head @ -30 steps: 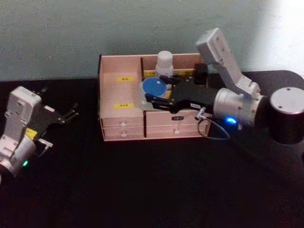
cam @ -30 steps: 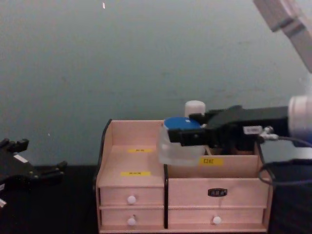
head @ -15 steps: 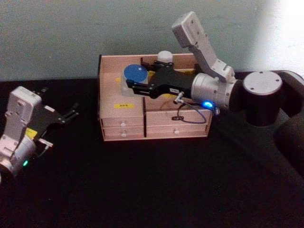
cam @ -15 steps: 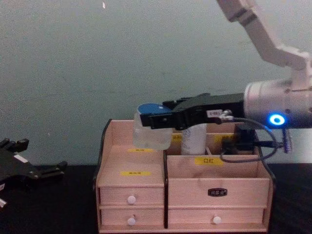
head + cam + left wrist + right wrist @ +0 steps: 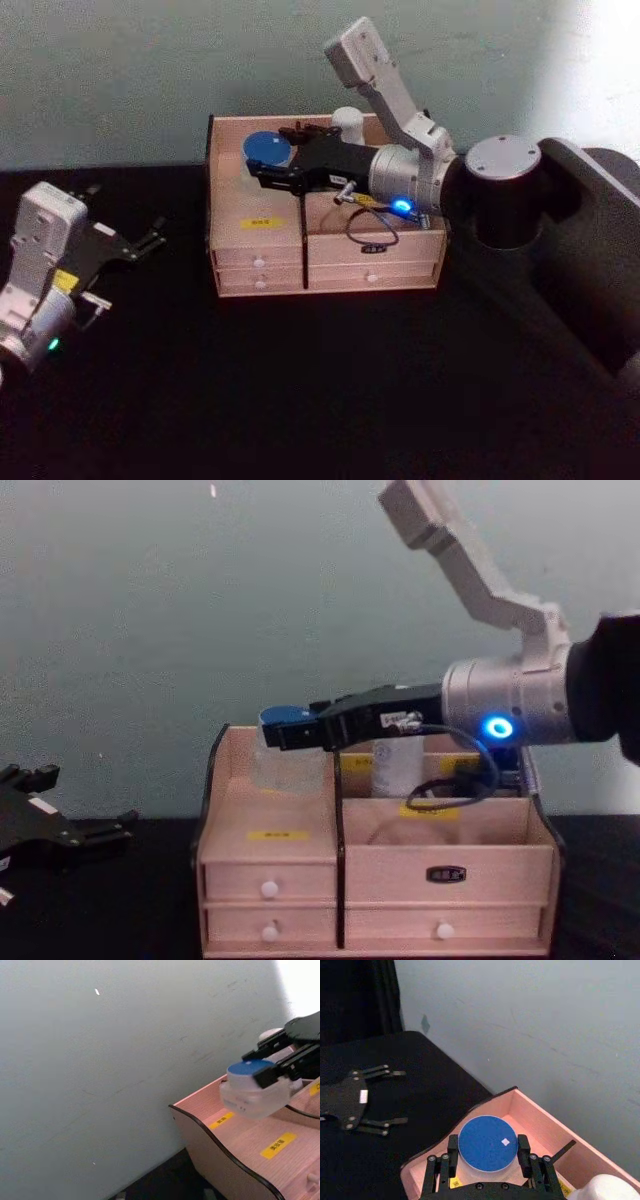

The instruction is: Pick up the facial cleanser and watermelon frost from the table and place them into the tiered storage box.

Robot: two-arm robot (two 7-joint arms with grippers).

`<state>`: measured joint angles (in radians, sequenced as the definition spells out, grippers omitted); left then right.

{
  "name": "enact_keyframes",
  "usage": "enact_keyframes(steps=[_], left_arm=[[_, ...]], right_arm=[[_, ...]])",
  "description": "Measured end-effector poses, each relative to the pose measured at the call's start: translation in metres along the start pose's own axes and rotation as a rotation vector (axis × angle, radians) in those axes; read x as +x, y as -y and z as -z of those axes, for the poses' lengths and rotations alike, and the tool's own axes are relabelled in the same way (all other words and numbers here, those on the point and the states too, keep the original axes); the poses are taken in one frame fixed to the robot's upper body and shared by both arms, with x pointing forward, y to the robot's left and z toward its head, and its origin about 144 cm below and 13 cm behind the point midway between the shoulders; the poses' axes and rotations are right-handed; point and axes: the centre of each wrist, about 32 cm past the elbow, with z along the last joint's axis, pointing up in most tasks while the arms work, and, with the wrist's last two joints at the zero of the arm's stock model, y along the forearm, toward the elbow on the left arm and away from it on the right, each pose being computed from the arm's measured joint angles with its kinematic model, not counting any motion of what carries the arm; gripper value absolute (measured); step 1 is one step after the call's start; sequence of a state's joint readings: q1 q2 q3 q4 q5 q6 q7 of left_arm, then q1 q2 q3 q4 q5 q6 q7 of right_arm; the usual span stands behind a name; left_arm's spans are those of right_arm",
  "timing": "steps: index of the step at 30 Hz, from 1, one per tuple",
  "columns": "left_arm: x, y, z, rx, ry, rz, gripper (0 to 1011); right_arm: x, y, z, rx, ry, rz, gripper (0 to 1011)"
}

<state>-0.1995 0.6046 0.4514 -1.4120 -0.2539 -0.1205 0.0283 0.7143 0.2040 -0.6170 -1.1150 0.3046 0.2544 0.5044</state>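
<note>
- Our right gripper (image 5: 487, 1154) is pinching the watermelon frost (image 5: 267, 150), one black finger on each side of the clear jar, just under its flat blue lid.
- The right arm reaches in from the right, across the top of the tiered storage box (image 5: 440, 875), so the jar sits at the back left compartment.
- In the chest view the clear body of the jar hangs down inside that back left tier. We can't tell whether its bottom touches the wood.
- The jar looks upright, lid facing up.
- The facial cleanser (image 5: 347, 120) stands upright in the box, in the back compartment just right of the divider, right beside the gripper's black body. Its white cap pokes above the rear wall.
- The box sits on the black bench (image 5: 320, 390), with its drawers shut, white knobs (image 5: 269, 889) facing us and yellow labels (image 5: 260, 222) on the steps.
- Our left gripper (image 5: 155, 232) is parked on the left, low over the bench, well apart from the box, with its fingers spread and nothing between them.
</note>
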Motion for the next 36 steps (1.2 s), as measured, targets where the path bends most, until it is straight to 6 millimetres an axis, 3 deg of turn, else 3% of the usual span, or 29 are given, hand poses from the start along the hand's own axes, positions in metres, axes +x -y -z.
enact_keyframes(steps=[15, 36], left_arm=[[0.000, 0.000, 0.000, 0.000, 0.000, 0.000, 1001], [0.000, 0.000, 0.000, 0.000, 0.000, 0.000, 1001]], right_arm=[[0.006, -0.020, 0.010, -0.050, -0.035, 0.023, 705], [0.006, -0.022, 0.013, -0.058, -0.029, 0.023, 705]])
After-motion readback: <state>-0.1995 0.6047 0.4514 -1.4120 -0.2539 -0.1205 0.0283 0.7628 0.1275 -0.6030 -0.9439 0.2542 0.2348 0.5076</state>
